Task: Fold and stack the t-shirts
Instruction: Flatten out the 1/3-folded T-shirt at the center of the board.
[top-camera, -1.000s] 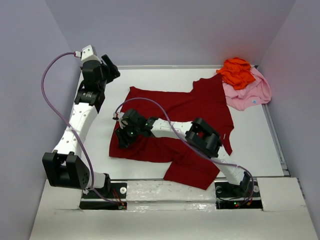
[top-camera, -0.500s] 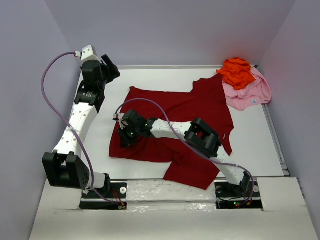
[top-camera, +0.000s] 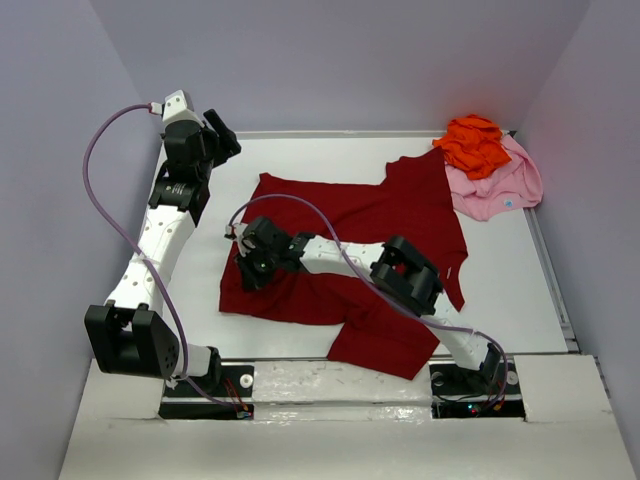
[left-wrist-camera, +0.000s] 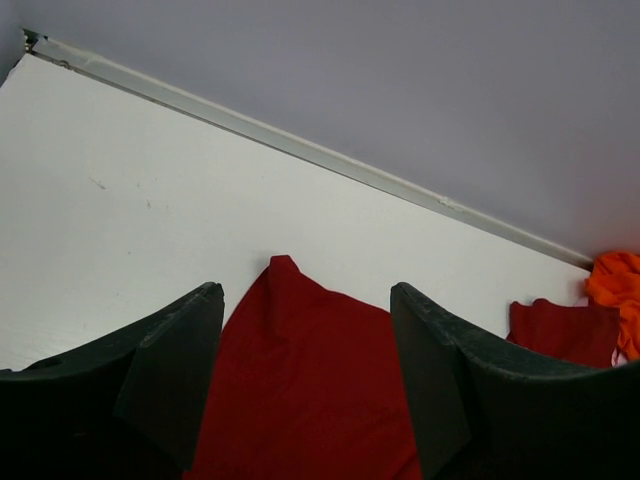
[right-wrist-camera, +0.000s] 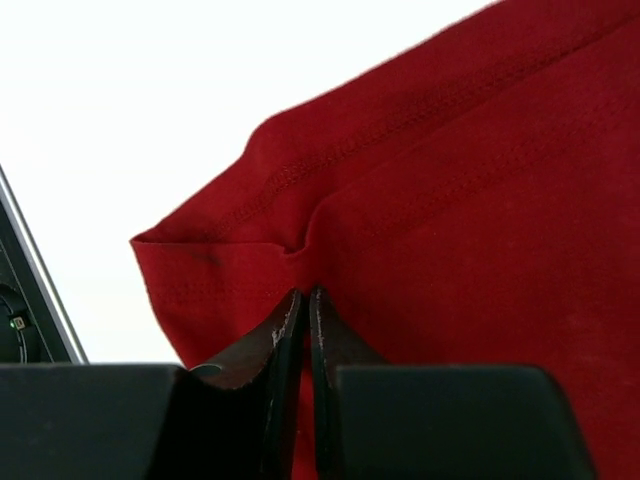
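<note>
The red shirt (top-camera: 350, 225) lies spread out in the middle of the white surface (top-camera: 330, 160), with some wrinkles. One sleeve points to the far right, and its near part reaches over the near edge, between the two arm bases.

The right pincer (right-wrist-camera: 303, 296) is low over the left edge of this shirt, with its arm stretched across the cloth. In the right wrist view its two fingers are pressed together and a small fold of the hemmed edge is pinched between them. The cloth rises in a little ridge at the tips. The corner of the hem lies just to the left of the tips, flat on the surface.

The left pincer (top-camera: 218, 135) is raised near the far left corner of the surface, apart from the shirt. Its fingers stand wide apart and hold nothing. In the left wrist view a pointed corner of the red shirt is seen below, between the two fingers, and it does not touch them.

The orange shirt (top-camera: 473, 143) lies crumpled on top of the pink shirt (top-camera: 500, 190) in the far right corner. The pink one is just beside the red sleeve; I cannot tell if they touch.
</note>
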